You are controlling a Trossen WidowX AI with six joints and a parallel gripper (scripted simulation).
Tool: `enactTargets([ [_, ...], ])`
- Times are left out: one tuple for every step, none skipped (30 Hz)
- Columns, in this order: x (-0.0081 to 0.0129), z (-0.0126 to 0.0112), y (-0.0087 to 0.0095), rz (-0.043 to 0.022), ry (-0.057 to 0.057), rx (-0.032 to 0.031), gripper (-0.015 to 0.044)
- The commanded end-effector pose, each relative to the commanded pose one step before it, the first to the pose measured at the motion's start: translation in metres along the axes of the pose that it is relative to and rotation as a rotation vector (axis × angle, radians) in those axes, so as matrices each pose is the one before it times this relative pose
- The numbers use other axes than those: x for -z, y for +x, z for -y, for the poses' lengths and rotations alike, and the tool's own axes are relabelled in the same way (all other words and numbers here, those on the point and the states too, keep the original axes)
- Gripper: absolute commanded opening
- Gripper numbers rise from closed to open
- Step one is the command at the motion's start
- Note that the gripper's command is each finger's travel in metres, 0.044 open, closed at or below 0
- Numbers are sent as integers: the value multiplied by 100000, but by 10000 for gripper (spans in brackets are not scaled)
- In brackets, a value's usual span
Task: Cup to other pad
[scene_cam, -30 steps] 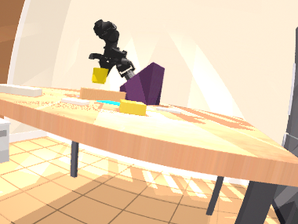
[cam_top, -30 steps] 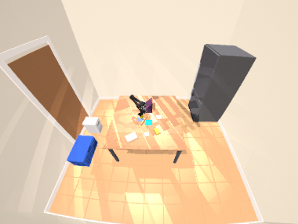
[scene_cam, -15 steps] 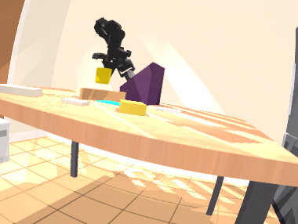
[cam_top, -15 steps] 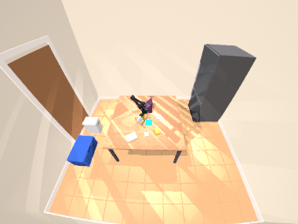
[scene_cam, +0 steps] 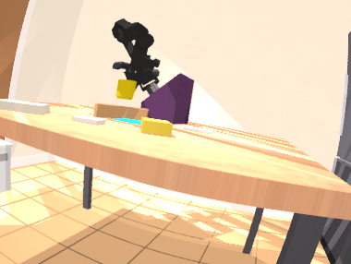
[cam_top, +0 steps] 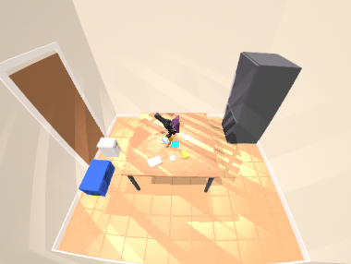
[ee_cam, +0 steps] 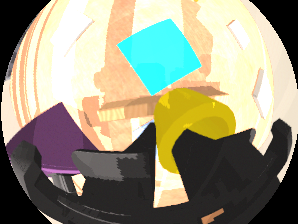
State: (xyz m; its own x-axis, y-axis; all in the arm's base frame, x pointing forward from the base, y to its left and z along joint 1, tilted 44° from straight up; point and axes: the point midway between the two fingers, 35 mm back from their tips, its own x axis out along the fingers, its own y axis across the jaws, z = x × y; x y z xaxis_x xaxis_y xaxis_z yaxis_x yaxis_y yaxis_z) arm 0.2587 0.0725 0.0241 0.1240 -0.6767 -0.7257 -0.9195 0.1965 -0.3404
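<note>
The yellow cup (cam_top: 170, 138) (scene_cam: 126, 89) (ee_cam: 195, 106) hangs in the air, higher than the wooden bar, slightly tilted in the exterior view. My gripper (ee_cam: 159, 125) is shut on the cup's wall, one finger outside and the other across its mouth. The cyan pad (cam_top: 175, 144) (scene_cam: 127, 121) (ee_cam: 160, 57) lies bare beyond the bar in the wrist view. The light blue pad (cam_top: 164, 140) lies on the near side of the bar, mostly hidden behind fingers and cup in the wrist view. Marbles cannot be made out; the cup's inside is partly hidden.
The low wooden bar (scene_cam: 121, 111) (ee_cam: 112, 114) stands between the pads. A purple wedge-shaped block (scene_cam: 168, 102) (ee_cam: 55, 132) stands beside the arm. A yellow block (cam_top: 185, 154) (scene_cam: 156, 126) and flat white pieces, one a larger slab (cam_top: 154, 162) (scene_cam: 25, 106), lie on the table.
</note>
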Motion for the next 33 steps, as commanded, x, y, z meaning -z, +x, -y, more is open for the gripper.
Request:
enactTargets([
  [-838,9,-127,730,587,-113,0],
  [-183,-17,-8,10,5,0,0],
  [-183,-17,-8,10,5,0,0],
  [-183,-17,-8,10,5,0,0],
  [-183,-17,-8,10,5,0,0],
  [-183,-17,-8,10,5,0,0],
  [-183,-17,-8,10,5,0,0],
  [-183,-16,-8,10,5,0,0],
  [-183,-16,-8,10,5,0,0],
  [-183,-16,-9,10,5,0,0],
  [-183,-16,-9,10,5,0,0],
  [-183,-16,-9,10,5,0,0],
  [-184,-16,-9,10,5,0,0],
  [-184,-16,-9,10,5,0,0],
  [-184,-16,-9,10,5,0,0],
  [-185,-16,-9,10,5,0,0],
  [-185,-16,-9,10,5,0,0],
  [-185,-16,-10,10,5,0,0],
  [-186,-16,-10,10,5,0,0],
  [-186,-16,-10,10,5,0,0],
  [-187,-16,-10,10,5,0,0],
  [-188,-16,-10,11,5,0,0],
  [-189,-16,-10,11,5,0,0],
  [-190,-16,-11,11,5,0,0],
  [-190,-17,-11,11,5,0,0],
  [-190,-17,-11,11,5,0,0],
  [-190,-17,-11,11,5,0,0],
  [-189,-18,-11,11,5,0,0],
  [-189,-18,-11,11,5,0,0],
  [-189,-19,-11,11,5,0,0],
  [-189,-19,-11,11,5,0,0],
  [-194,-21,-11,11,5,0,0],
  [-195,-22,-11,11,5,0,0],
])
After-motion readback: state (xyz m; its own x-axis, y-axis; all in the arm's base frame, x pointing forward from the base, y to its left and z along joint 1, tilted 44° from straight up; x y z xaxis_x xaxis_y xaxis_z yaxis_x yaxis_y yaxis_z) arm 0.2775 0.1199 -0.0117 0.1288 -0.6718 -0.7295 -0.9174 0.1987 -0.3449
